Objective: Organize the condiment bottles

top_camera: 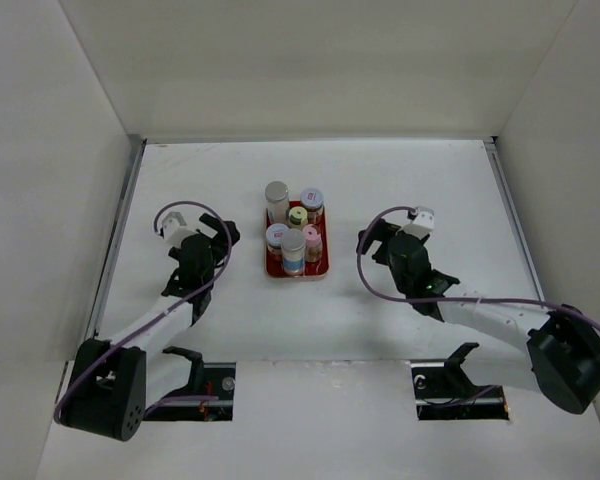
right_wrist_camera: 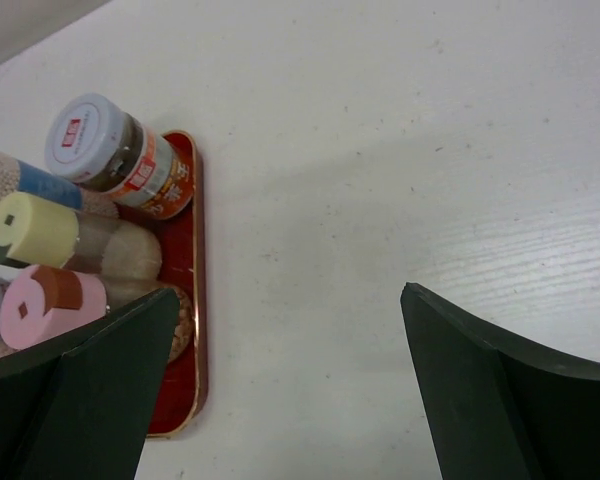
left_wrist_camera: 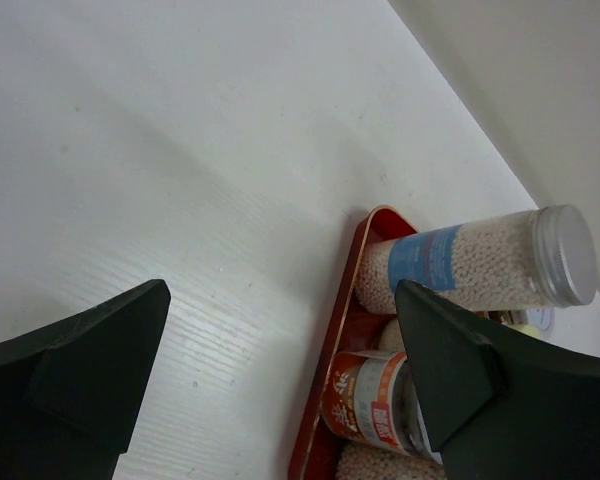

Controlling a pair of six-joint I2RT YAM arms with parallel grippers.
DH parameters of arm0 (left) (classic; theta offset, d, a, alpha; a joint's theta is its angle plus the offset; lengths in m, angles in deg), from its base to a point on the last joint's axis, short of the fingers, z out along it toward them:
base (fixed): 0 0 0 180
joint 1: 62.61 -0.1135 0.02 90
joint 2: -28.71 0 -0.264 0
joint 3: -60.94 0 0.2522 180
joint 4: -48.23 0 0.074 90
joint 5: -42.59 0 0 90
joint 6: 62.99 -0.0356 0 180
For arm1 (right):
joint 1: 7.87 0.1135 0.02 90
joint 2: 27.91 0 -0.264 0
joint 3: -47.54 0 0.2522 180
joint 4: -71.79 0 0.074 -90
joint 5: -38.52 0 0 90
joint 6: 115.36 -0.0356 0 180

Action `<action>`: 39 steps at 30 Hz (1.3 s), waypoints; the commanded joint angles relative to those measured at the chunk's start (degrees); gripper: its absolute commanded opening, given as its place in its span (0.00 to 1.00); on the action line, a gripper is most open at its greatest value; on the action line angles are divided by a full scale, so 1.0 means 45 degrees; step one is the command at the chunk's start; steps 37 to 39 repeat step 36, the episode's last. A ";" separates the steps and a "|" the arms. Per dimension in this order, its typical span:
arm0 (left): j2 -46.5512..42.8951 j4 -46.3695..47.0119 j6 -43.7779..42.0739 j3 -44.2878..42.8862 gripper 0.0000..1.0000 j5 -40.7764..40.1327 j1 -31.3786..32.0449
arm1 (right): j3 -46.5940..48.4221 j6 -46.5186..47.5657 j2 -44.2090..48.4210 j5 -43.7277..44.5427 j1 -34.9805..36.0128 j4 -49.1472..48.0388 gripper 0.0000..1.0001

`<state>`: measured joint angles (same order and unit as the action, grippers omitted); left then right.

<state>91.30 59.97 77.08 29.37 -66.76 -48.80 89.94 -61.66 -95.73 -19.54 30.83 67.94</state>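
Observation:
Several condiment bottles stand upright together in a flat red tray (top_camera: 298, 272) at the table's middle. Among them are a silver-capped jar (top_camera: 277, 193), a yellow-capped jar (top_camera: 298, 215) and a pink-capped jar (top_camera: 312, 236). My left gripper (top_camera: 223, 233) is open and empty just left of the tray. Its wrist view (left_wrist_camera: 280, 295) shows the tray rim (left_wrist_camera: 325, 350), a blue-banded silver-capped jar (left_wrist_camera: 480, 262) and an orange-labelled jar (left_wrist_camera: 375, 400). My right gripper (top_camera: 371, 241) is open and empty to the right of the tray. Its wrist view (right_wrist_camera: 290, 295) shows the yellow cap (right_wrist_camera: 35, 228) and the pink cap (right_wrist_camera: 50, 305).
White walls enclose the table on the left, back and right. Two dark mounting slots (top_camera: 205, 385) lie at the near edge by the arm bases. Purple cables (top_camera: 375, 285) loop from each wrist.

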 commanded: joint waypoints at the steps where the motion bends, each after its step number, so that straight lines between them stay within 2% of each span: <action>1: -0.0899 -0.2729 -0.0499 -0.1315 1.00 -0.0775 -0.0108 | 0.0099 -0.0314 -0.0339 0.0577 0.0257 -0.2064 1.00; 5: -0.0474 -0.5210 -0.0987 -0.2933 1.00 -0.1848 -0.0517 | 0.0314 -0.0314 -0.1160 0.0675 0.0258 -0.1694 1.00; 8: 0.0055 -0.5724 -0.1028 -0.3543 1.00 -0.2222 -0.0675 | 0.0762 -0.0430 -0.1454 0.0499 0.0258 -0.0759 1.00; 13: 0.0408 -0.5355 -0.0969 -0.3038 1.00 -0.1580 -0.0656 | 0.1466 -0.0451 -0.1553 0.0382 -0.0113 0.0999 1.00; 18: 0.0291 -0.3872 -0.0910 -0.2100 1.00 -0.0351 -0.0558 | 0.2284 -0.0081 -0.1181 0.0285 -0.0601 0.2463 1.00; 22: 0.0291 -0.3245 -0.0813 -0.2079 1.00 0.0842 -0.0228 | 0.4061 0.0585 -0.1240 0.0361 -0.0485 0.5856 1.00; 26: 0.0097 -0.3536 -0.0793 -0.2158 1.00 0.1195 0.0417 | 0.4767 -0.0505 -0.0246 0.1726 0.0003 0.8107 1.00; 30: -0.0061 -0.3109 -0.0774 -0.1690 1.00 0.0981 0.0906 | 0.4709 -0.0803 0.0206 0.1555 -0.0249 0.8795 1.00; 35: 0.0544 -0.2970 -0.0793 -0.1669 1.00 0.1137 0.0770 | 0.5254 0.0739 -0.0203 0.1378 -0.0699 0.8931 1.00; 39: 0.0545 -0.2970 -0.0812 -0.1669 1.00 0.1195 0.0809 | 0.5372 0.0799 -0.0320 0.1417 -0.0738 0.9029 1.00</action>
